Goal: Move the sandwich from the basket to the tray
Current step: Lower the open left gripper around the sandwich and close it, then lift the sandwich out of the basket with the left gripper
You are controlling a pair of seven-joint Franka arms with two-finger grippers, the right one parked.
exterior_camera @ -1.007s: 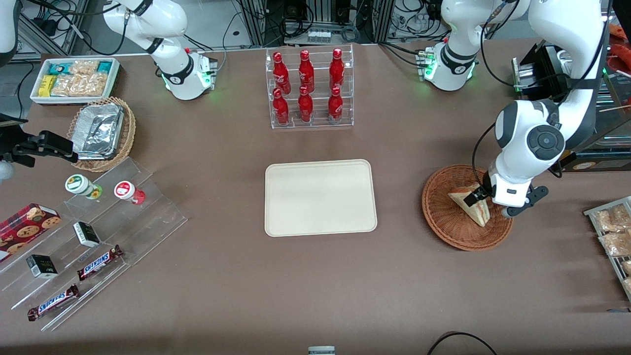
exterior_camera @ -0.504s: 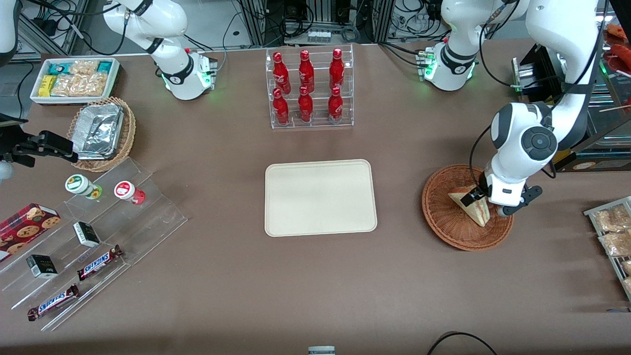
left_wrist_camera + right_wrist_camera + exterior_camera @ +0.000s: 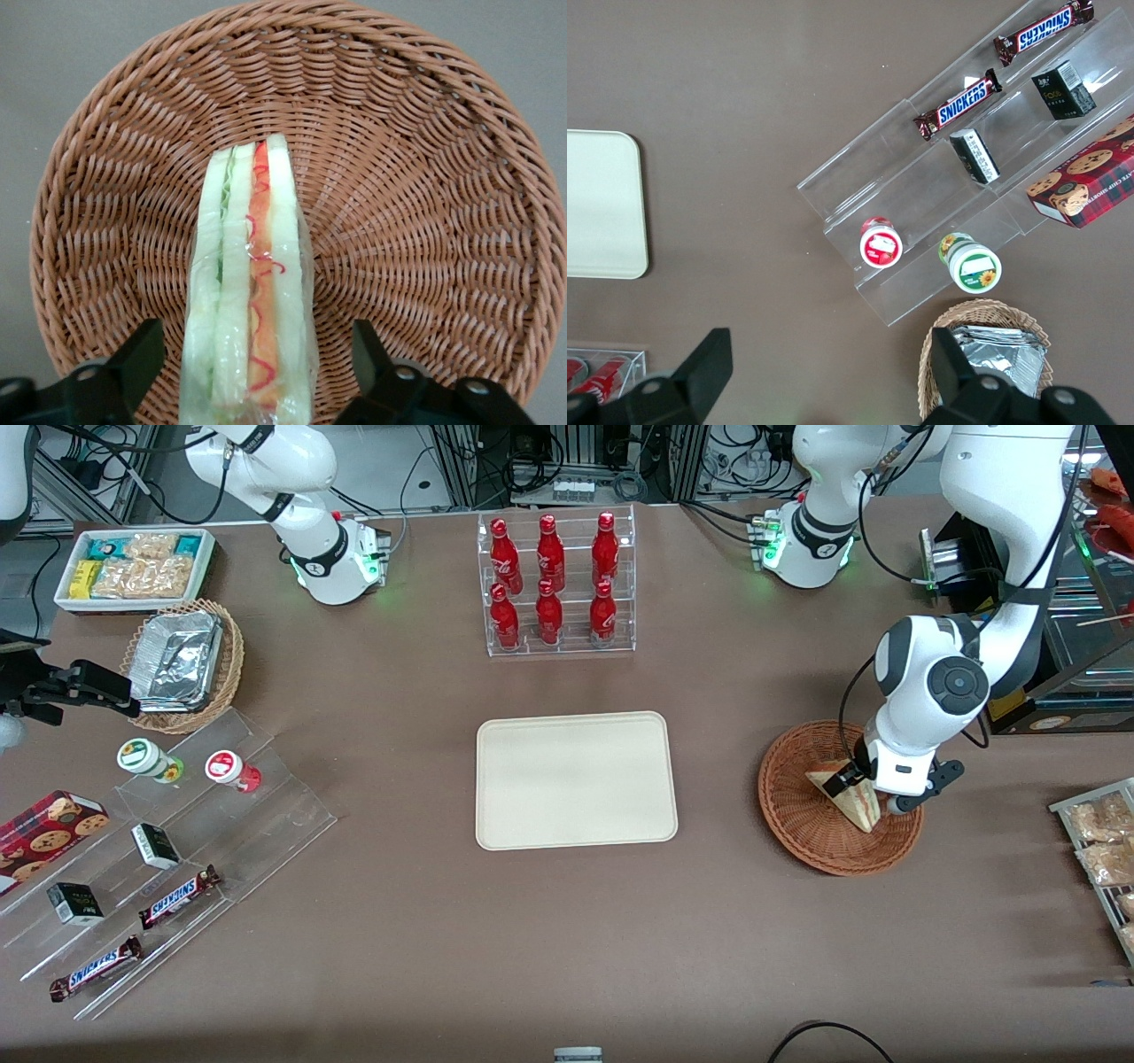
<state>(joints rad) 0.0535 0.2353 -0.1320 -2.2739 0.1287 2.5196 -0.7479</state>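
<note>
The sandwich [image 3: 849, 795], a pale triangular wedge with red and green filling, lies in the reddish-brown wicker basket [image 3: 797, 815] toward the working arm's end of the table. In the left wrist view the sandwich [image 3: 252, 292] lies in the basket [image 3: 425, 212] between my fingers. My gripper [image 3: 864, 786] [image 3: 252, 381] is coming down above the basket, open, one finger on each side of the sandwich with gaps to it. The cream tray [image 3: 576, 779] lies bare at the table's middle, beside the basket.
A clear rack of red bottles [image 3: 555, 584] stands farther from the camera than the tray. A wire rack of snack packets [image 3: 1103, 846] lies at the working arm's end. An acrylic stand of snacks [image 3: 159, 850], a foil-filled basket [image 3: 182, 664] and a white bin [image 3: 133, 567] lie toward the parked arm's end.
The arm's wrist has shifted slightly away from the camera and toward the tray; the gripper has come down toward the sandwich in the basket. The sandwich has not moved.
</note>
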